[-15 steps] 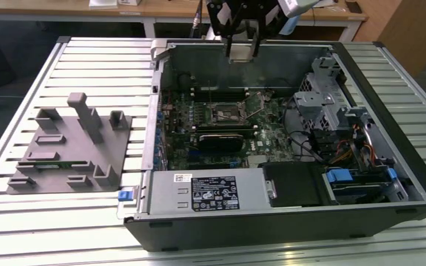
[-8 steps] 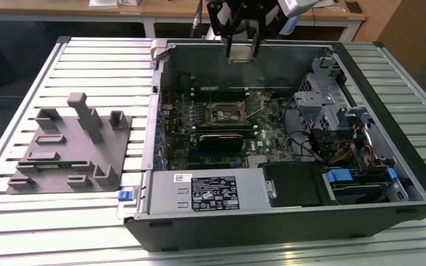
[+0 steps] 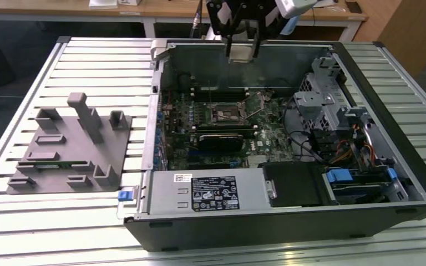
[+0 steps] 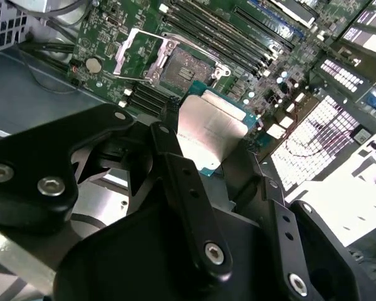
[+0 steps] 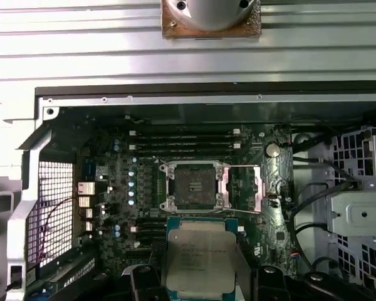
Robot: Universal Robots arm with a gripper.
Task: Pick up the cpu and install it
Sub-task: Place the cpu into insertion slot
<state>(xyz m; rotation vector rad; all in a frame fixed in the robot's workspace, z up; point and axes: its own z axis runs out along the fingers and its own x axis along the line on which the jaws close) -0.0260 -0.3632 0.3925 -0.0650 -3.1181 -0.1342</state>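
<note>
Cpu, silvery top upward, gripped at two opposite edges by the pincer, which is closed on it above the open computer case. The socket lies just beyond, frame swung open. Seating likely demands a level chip, squared to the socket, lowered without sliding.

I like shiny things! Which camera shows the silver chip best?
The first wrist view: the cpu faces the camera flat. The second wrist view sees it tilted, partly behind the gripper. The exterior view shows a small pale square.
</note>
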